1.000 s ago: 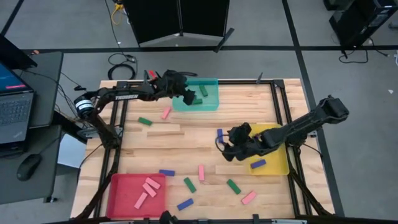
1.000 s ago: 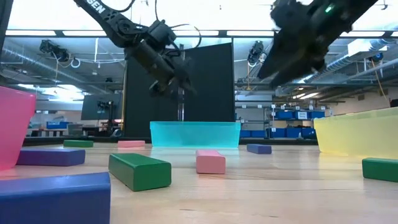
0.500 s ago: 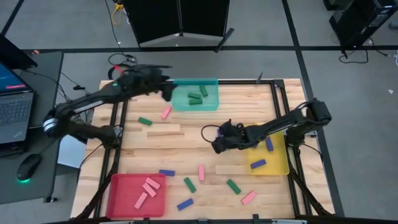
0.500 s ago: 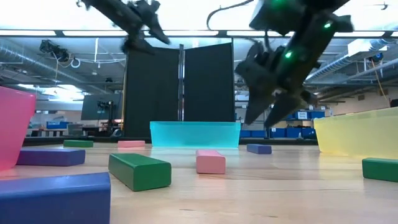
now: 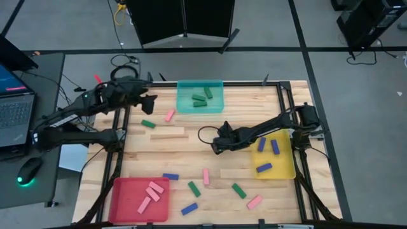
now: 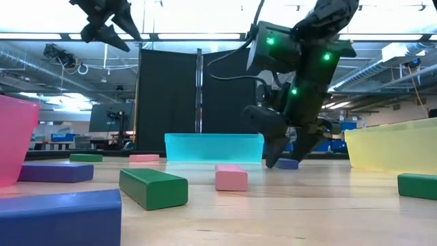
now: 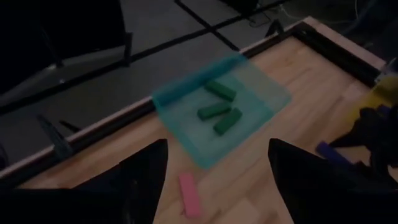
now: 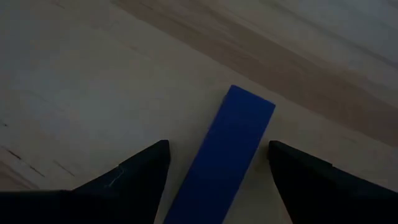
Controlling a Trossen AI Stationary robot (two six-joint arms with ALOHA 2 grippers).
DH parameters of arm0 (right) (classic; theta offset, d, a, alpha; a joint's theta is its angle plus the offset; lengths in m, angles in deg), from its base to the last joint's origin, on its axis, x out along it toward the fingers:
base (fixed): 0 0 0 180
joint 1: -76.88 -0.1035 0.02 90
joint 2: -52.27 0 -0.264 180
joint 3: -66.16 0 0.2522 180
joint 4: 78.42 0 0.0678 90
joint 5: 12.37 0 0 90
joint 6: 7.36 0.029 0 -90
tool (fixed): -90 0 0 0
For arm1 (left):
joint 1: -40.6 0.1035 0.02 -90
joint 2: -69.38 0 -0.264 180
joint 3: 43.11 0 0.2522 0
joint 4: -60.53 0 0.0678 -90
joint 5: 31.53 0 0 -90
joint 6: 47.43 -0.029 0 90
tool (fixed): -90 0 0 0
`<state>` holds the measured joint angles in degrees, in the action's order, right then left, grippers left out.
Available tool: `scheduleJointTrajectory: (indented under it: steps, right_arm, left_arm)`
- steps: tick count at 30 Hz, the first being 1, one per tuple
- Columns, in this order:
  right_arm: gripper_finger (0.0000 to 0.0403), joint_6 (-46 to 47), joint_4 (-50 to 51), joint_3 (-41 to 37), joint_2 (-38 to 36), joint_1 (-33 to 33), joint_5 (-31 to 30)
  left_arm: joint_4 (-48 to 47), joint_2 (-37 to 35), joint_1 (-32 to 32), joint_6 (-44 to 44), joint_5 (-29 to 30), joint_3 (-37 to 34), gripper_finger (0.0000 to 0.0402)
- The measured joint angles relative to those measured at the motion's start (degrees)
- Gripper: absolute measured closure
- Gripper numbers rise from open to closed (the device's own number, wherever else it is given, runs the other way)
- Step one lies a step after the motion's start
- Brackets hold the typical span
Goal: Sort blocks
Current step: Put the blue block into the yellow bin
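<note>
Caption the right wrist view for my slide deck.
Right gripper, jaws open, straddling a blue block lying on the wooden table.

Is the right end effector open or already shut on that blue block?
Open. In the right wrist view the right end effector has its fingers spread on either side of the blue block, which lies flat on the table, not yet clamped.

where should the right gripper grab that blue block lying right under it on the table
Across its two long sides, near the middle, coming straight down. The blue block lies flat on the bare table, nothing touching it, and it is narrow enough to fit between the open fingers of the right gripper, which already straddle it lengthwise.
</note>
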<state>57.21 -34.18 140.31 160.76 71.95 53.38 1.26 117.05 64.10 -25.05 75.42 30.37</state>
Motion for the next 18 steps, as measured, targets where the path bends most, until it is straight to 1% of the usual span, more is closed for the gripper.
scheduleJointTrajectory:
  steps: [2,4,6,8,10,11,15,18]
  right_arm:
    - [0.0131,-0.17,-0.45,-0.01,0.59,0.13,0.17]
    - [0.0153,-0.52,-0.64,-0.04,0.65,0.13,0.23]
    - [0.0188,-0.72,-0.64,-0.04,0.7,0.06,0.24]
    - [0.0231,-0.69,-0.18,-0.03,0.42,-0.11,-0.11]
    - [0.0278,-0.68,0.3,-0.04,0.41,-0.31,-1.05]
    - [0.0288,-0.97,0.71,-0.1,0.19,-0.39,-1.42]
    - [0.0287,-2.84,1.95,-0.34,-0.91,-0.38,-2.37]
    - [0.0287,-4.51,4.46,-0.74,-3.79,-1.23,-4.13]
  left_arm:
    - [-1.16,-0.18,-1.12,0.66,0.02,-0.02,0.0117]
    - [-1.43,-0.16,-2.27,0.8,0.02,-0.04,0.0117]
    - [-1.65,-0.14,-3.45,1.02,0.03,-0.04,0.0117]
    - [-2.46,-0.14,-4.64,1.98,0.59,-0.04,0.0117]
    - [-3.63,-0.14,-6.03,2.65,2.18,-0.04,0.0117]
    - [-4.43,-0.14,-6.78,3.22,3.35,-0.04,0.0117]
    - [-5.49,-0.16,-9.09,4.84,8.35,-0.83,0.0117]
    - [-4.86,-0.07,-9.65,5.69,9.37,-3.6,0.0117]
